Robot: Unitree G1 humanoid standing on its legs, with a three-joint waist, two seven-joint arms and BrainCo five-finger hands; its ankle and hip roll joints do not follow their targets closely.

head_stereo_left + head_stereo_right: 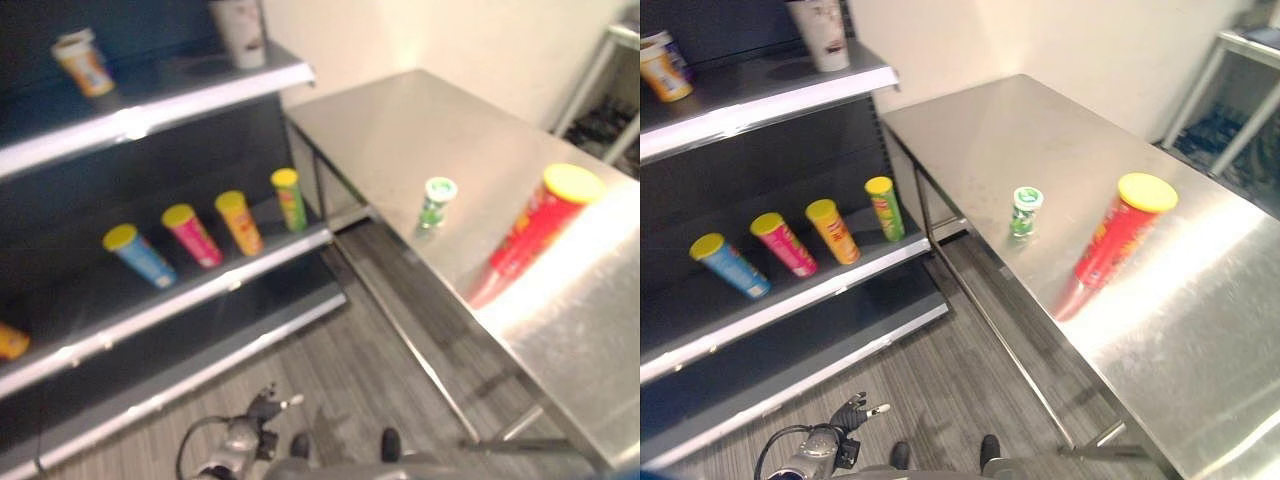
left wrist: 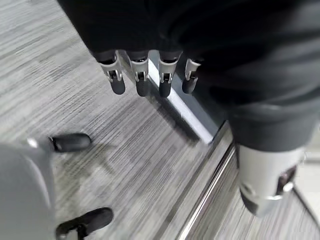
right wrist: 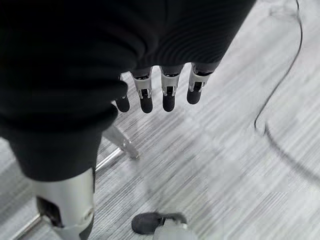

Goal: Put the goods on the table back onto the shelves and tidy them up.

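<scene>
upper shelf [image 1: 760,100]: orange-labelled cup [image 1: 660,68] at the left end, white cup [image 1: 820,33] upright near the right end
middle shelf [image 1: 790,300]: row of four yellow-lidded cans along the front edge, left to right blue can [image 1: 730,265], pink can [image 1: 785,245], orange can [image 1: 832,231], green can [image 1: 885,208]; all upright, spaced apart
left hand [image 1: 855,412]: low over the floor [image 1: 940,390] in front of the shelves, fingers [image 2: 140,80] hanging straight and relaxed, holding nothing
tabletop [image 1: 1040,130]: steel, right of the shelves
small green-and-white cup [image 1: 1024,211]: upright near the tabletop's left edge, about midway along
red can [image 1: 1123,230]: tall, yellow lid, upright, right of the small cup, well apart from it
right hand [image 3: 165,95]: over the floor, fingers straight and loose, nothing in it
</scene>
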